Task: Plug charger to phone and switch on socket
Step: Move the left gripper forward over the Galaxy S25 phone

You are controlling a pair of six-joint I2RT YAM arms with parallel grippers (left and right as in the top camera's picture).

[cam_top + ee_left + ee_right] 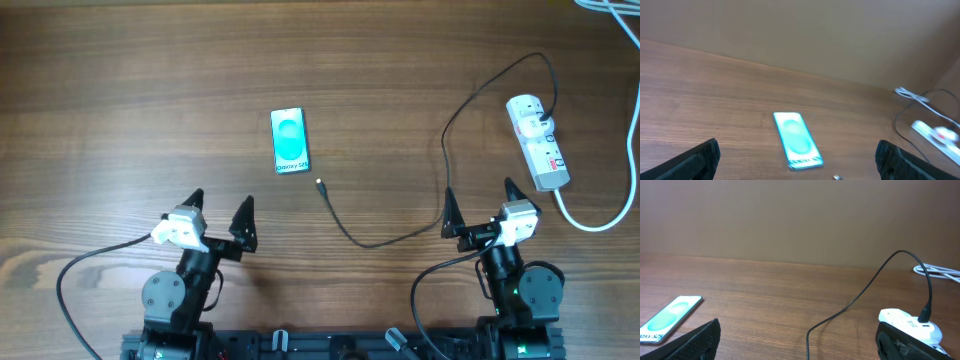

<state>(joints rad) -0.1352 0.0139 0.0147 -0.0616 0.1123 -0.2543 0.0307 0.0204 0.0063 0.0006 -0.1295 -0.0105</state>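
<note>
The phone [289,141] lies flat with its teal screen up at the table's middle; it also shows in the left wrist view [796,139] and the right wrist view [667,317]. The black charger cable [447,150] runs from its metal-tipped connector [319,184], just below and to the right of the phone, to a black plug [546,124] seated in the white socket strip [538,141] at the right. My left gripper [219,213] is open and empty, near the front edge below and to the left of the phone. My right gripper [480,204] is open and empty below and to the left of the strip.
The strip's white cord [627,150] loops along the right table edge and off the far right corner. The wooden table [130,110] carries nothing else in view. A plain wall stands behind the table in both wrist views.
</note>
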